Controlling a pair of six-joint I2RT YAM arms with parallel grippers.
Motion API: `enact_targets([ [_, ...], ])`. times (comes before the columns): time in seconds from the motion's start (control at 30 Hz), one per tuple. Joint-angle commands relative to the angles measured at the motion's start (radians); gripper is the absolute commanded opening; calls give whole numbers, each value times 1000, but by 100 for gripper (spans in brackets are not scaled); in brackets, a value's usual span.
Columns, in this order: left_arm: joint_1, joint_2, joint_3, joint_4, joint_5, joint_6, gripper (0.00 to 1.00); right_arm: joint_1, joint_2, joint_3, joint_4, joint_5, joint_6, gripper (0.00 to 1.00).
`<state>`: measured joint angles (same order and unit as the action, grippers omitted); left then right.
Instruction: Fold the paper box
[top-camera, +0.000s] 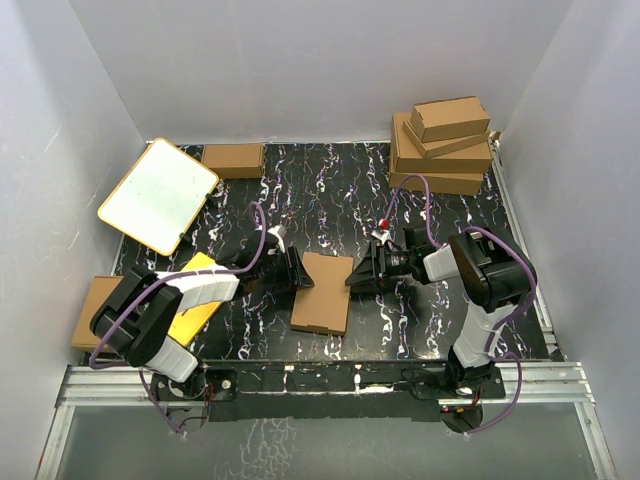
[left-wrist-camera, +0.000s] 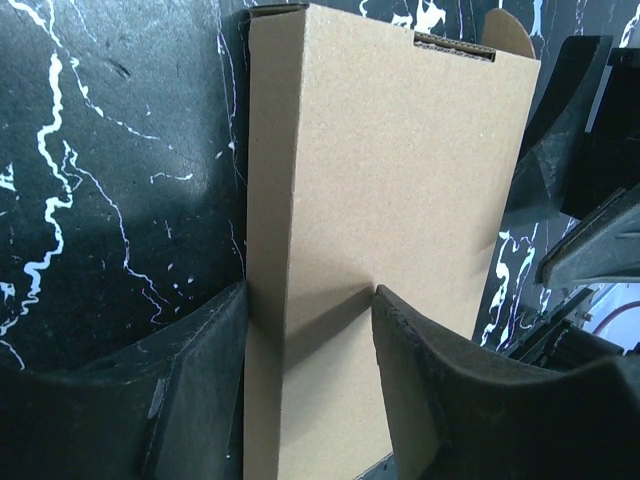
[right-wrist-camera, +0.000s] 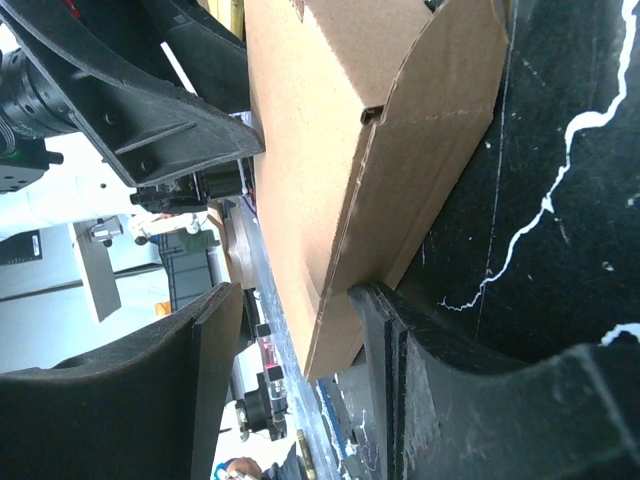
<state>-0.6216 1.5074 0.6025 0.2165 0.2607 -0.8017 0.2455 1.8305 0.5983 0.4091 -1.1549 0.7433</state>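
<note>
- The paper box lies flat on the black marbled table, directly between the two tools, with the left gripper at one long side and the right gripper at the other.
- Risk: pushed from one side only, the box is likely to slide or turn on the smooth tabletop rather than close, if nothing backs it on the opposite edge.
- Risk: a rounded tab stands up at the end farthest from the left tool's fingers. Pressing the lid before it is tucked could crease it.
- Risk: the right tool's table-side finger touches the side flap, where the seam gapes a little — a hard squeeze there may buckle the wall.
- Left tool: its jaws are partly spread, one finger against the side wall and the other over the top face. I cannot tell whether it is gripping.
- Right tool: released, with a gap between its other finger and the box.
- Look: plain brown corrugated cardboard, a thin rectangle, nearly assembled, with clean faces and slightly open edges.
</note>
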Motion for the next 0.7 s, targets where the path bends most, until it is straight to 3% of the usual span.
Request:
enact_targets([
  [0.0, -15, 42, 28, -11, 52, 10, 50, 21, -9, 17, 84, -38, -7, 54],
  [0.23, -15, 53, 48, -33, 48, 24, 50, 20, -15, 36, 34, -33, -45, 51],
  [0.67, 12, 33, 48, -72, 28, 42, 51, -37, -18, 74, -140, 45, -186, 59],
])
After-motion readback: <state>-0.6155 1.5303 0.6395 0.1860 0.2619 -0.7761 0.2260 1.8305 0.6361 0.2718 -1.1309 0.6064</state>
